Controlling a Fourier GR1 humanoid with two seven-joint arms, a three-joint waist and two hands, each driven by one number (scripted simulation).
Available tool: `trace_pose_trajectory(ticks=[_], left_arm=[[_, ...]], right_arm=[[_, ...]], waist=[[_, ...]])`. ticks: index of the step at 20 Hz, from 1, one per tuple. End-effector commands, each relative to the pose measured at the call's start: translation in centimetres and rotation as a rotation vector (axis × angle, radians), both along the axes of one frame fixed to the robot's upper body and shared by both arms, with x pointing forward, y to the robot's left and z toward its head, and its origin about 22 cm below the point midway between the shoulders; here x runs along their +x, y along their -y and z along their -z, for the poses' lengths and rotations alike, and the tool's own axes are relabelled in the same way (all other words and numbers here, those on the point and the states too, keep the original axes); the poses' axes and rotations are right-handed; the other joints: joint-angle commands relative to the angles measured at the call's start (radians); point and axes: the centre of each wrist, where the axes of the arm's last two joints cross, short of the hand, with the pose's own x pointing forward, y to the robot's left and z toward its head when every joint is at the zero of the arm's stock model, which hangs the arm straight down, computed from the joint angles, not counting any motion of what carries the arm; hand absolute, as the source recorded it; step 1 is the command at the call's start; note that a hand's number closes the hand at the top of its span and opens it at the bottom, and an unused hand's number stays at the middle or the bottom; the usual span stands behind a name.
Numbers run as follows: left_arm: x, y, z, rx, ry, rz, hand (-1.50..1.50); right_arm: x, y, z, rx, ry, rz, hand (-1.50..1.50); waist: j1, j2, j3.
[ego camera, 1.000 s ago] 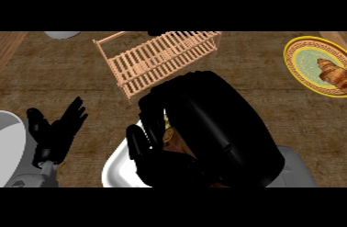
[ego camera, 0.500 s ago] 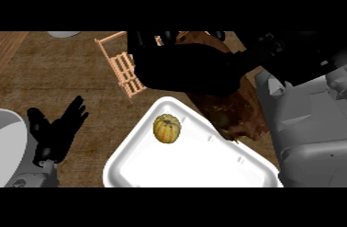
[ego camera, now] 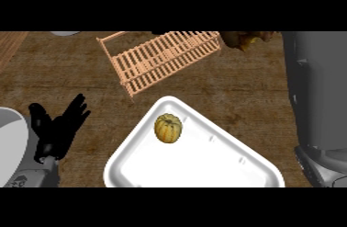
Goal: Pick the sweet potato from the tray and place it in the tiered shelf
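Note:
A brown sweet potato (ego camera: 247, 39) shows at the picture's top edge, just right of the wooden tiered shelf (ego camera: 163, 58). Dark fingers of my right hand (ego camera: 229, 34) curl round it; most of that hand is cut off by the top edge. Its grey forearm (ego camera: 315, 97) runs down the right side. The white tray (ego camera: 224, 168) lies at the bottom centre with a ribbed yellow-orange squash (ego camera: 168, 128) on its far corner. My left hand (ego camera: 61, 127) rests open at the lower left, fingers up, apart from the tray.
A pale grey round object (ego camera: 10, 139) sits at the left edge beside my left hand. Another pale rim (ego camera: 64, 33) peeks in at the top left. The right forearm covers the counter's right side.
My right hand has swung up and to the right with the sweet potato, uncovering the whole shelf. The view now shows the tray uncovered. The left hand has not moved.

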Motion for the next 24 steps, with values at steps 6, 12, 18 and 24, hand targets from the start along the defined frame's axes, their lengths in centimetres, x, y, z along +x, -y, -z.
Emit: trace_pose_trajectory(ticks=[6,12,18,24], left_arm=[[-1.4,1.2,1.8,-0.008,-0.071,0.011,0.0],[0.1,0.9,1.0,0.004,-0.05,-0.008,0.0],[-1.2,0.9,1.1,0.014,-0.047,0.02,0.0],[-0.1,1.7,0.4,-0.003,-0.048,0.011,0.0]], right_arm=[[5.7,0.0,1.8,-0.101,-0.012,-0.033,1.5],[8.2,-1.1,4.1,-0.15,0.0,-0.044,1.5],[9.4,-2.8,4.4,-0.123,0.01,-0.017,1.5],[10.8,-1.7,6.1,-0.122,0.075,-0.016,1.5]], waist=[[0.013,0.01,-0.007],[0.011,0.013,-0.008],[0.023,0.012,-0.008],[0.015,0.011,-0.007]])
